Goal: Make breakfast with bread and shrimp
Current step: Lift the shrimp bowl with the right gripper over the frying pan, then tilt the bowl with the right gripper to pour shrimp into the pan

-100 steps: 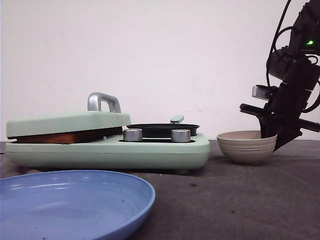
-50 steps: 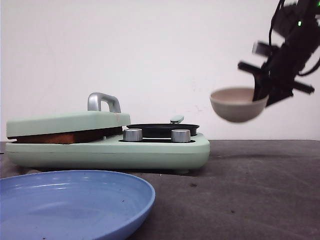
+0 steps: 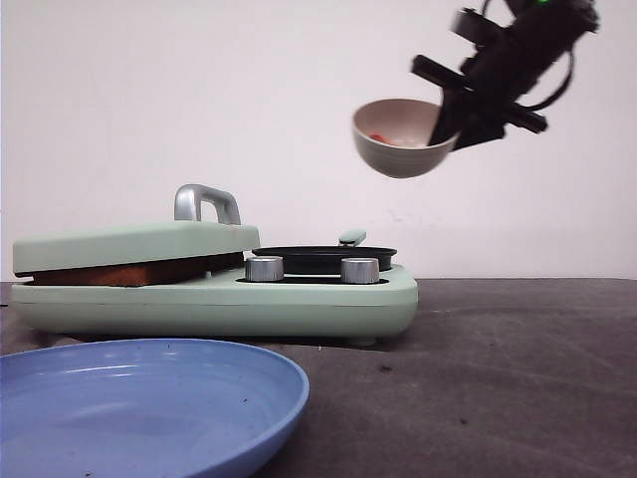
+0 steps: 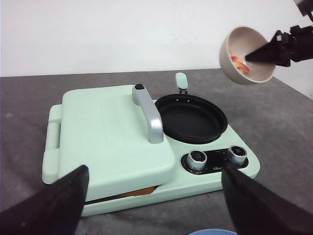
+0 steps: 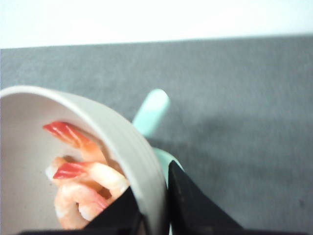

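My right gripper [image 3: 450, 121] pinched the rim of the beige bowl [image 3: 401, 137], tilted in the air above the black pan [image 4: 191, 118]. Shrimp [image 5: 83, 181] sat inside it. The bread [image 3: 129, 272] lay under the green lid [image 4: 110, 139], toward the table's left edge. My left gripper [image 4: 154, 205] was spread wide, holding nothing.

My right claw [image 3: 450, 118] pinches the tilted beige bowl [image 3: 401, 138] of pink shrimp [image 5: 80, 183] above the pan; browned bread [image 3: 129, 272] lies flat under the closed lid.
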`<state>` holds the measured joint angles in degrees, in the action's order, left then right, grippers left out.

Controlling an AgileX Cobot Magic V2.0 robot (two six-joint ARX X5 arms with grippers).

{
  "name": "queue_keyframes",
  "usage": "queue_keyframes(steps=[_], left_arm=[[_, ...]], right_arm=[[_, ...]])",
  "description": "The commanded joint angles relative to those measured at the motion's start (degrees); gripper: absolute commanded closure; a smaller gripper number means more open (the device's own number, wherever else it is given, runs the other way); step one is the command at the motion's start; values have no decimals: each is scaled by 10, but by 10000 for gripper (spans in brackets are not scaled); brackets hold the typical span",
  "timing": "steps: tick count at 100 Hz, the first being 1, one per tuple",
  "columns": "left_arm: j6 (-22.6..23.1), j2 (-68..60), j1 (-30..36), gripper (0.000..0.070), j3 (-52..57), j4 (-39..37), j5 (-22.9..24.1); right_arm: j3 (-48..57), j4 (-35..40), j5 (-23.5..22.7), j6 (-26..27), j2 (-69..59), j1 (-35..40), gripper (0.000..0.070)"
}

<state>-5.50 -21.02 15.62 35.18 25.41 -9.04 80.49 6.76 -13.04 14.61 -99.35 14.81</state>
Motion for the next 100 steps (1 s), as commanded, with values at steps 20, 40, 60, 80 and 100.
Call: queue_keyframes(steps=[20, 40, 60, 80, 100], left_arm=[[1, -1, 1, 231, 2, 5, 2], [1, -1, 1, 231, 2, 12, 2], [1, -1, 1, 231, 2, 12, 2], [1, -1, 2, 231, 2, 12, 2], [3, -1, 2, 231, 2, 13, 2]], right_arm=[[10, -125, 148, -144, -5, 83, 700], [10, -188, 202, -301, -7, 131, 700], [10, -235, 271, -476, -11, 163, 700], [10, -264, 293, -570, -23, 184, 700], [10, -321, 341, -702, -57, 201, 700]])
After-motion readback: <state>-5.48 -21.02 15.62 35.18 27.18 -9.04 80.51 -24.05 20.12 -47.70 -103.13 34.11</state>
